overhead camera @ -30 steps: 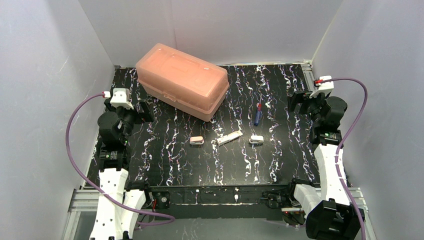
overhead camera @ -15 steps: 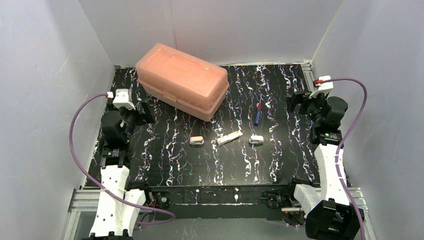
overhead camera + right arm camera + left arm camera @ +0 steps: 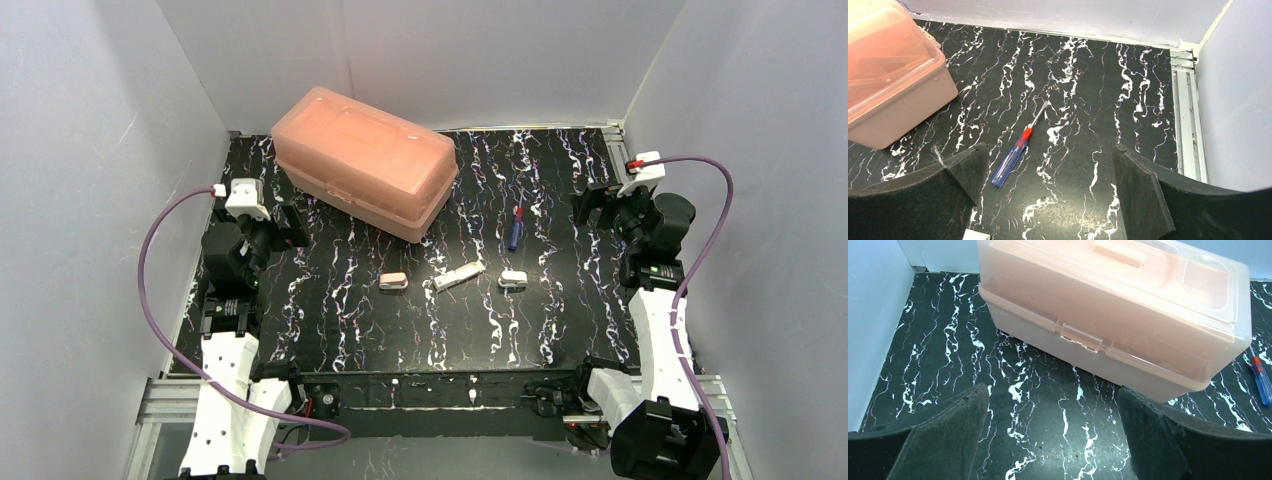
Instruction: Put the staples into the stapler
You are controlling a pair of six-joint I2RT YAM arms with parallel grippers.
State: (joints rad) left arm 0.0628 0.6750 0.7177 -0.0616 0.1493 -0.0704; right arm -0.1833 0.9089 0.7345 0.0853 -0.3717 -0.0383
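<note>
Three small things lie in a row mid-table: a pink-topped piece [image 3: 393, 281], a long white slanted piece [image 3: 459, 276] and a short white piece [image 3: 512, 280]. At this size I cannot tell which is the stapler and which holds the staples. My left gripper [image 3: 290, 222] hovers open at the left, well away from them, facing the pink box; its jaws [image 3: 1052, 392] stand wide with nothing between them. My right gripper [image 3: 592, 205] is open at the right, above bare table [image 3: 1050, 150]. A white corner [image 3: 975, 235] shows at the bottom edge of the right wrist view.
A large translucent pink toolbox [image 3: 365, 160], latched, stands at the back left, close in front of the left gripper [image 3: 1108, 300]. A blue-handled screwdriver [image 3: 515, 228] with a red collar lies right of it [image 3: 1010, 162]. White walls enclose the table; a metal rail [image 3: 1188, 115] runs along the right edge.
The left wrist has shifted slightly right and the right wrist slightly left. Both grippers stay open. The small things on the table have not moved.
</note>
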